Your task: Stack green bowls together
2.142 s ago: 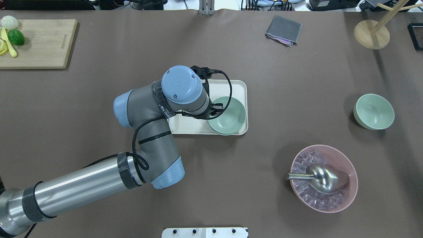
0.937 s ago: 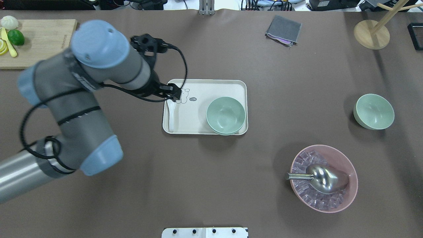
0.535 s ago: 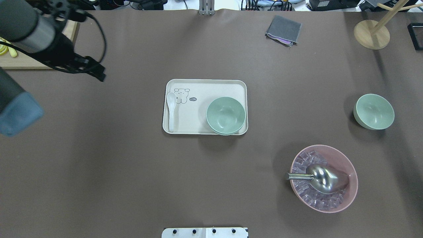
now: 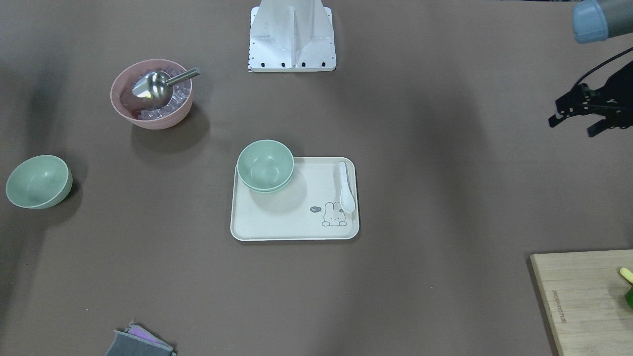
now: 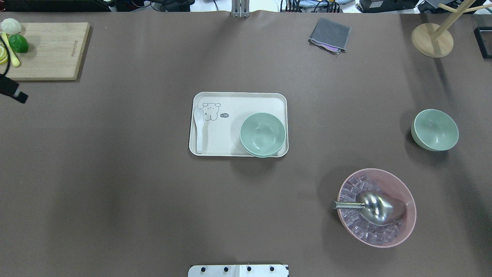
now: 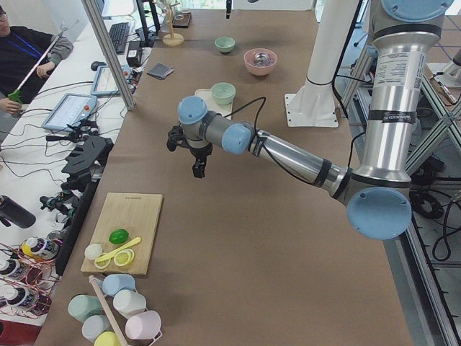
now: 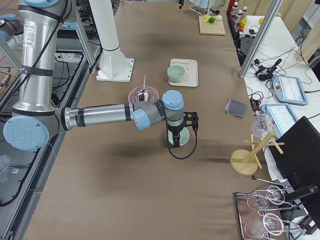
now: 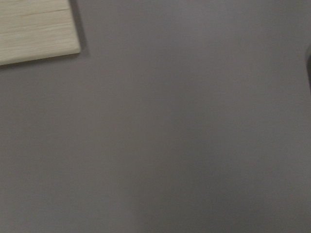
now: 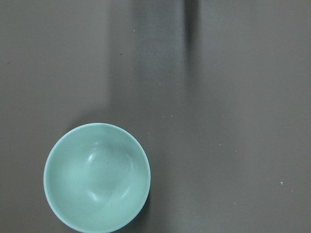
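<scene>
Two green bowls (image 5: 262,134) nest mid-frame; the third bowl (image 5: 434,129) sits far right, where an off-centre grip could tip it (left jaws spread; right jaws, spread too).

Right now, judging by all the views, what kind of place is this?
Probably a robotics lab staged as a kitchen: a UR5e arm reaches over the table, an operator is beside a tablet, and props include stacked green bowls and a cutting board.
</scene>
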Available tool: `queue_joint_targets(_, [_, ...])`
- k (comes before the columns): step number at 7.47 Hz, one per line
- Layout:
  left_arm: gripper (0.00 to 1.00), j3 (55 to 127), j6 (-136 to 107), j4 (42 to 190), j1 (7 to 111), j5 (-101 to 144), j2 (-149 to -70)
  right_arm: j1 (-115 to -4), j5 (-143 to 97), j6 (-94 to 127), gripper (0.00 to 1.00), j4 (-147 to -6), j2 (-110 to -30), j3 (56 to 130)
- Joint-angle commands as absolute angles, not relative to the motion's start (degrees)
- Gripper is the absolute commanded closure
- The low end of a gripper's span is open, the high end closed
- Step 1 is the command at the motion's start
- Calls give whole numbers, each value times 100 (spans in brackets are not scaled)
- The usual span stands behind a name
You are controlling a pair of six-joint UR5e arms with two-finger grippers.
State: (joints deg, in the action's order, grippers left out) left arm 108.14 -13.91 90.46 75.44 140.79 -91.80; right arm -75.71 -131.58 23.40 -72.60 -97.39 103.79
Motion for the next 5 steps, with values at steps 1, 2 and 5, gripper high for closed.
queue_joint_targets(1, [2,10503,-634,9132,7778,13582,-8912,-7331,-13078,2661,1,-7119,-9580,10055])
queue_joint_targets(2, [2,10512,-633,9132,7778,13579,-8903,-7200,-12991,2802,2,-7067,-9528,9994])
queue_joint_targets(5, [2,10529,-633,9132,7770,13597,-8912,-6744,-12912,3626,14,-5479,-9361,9054])
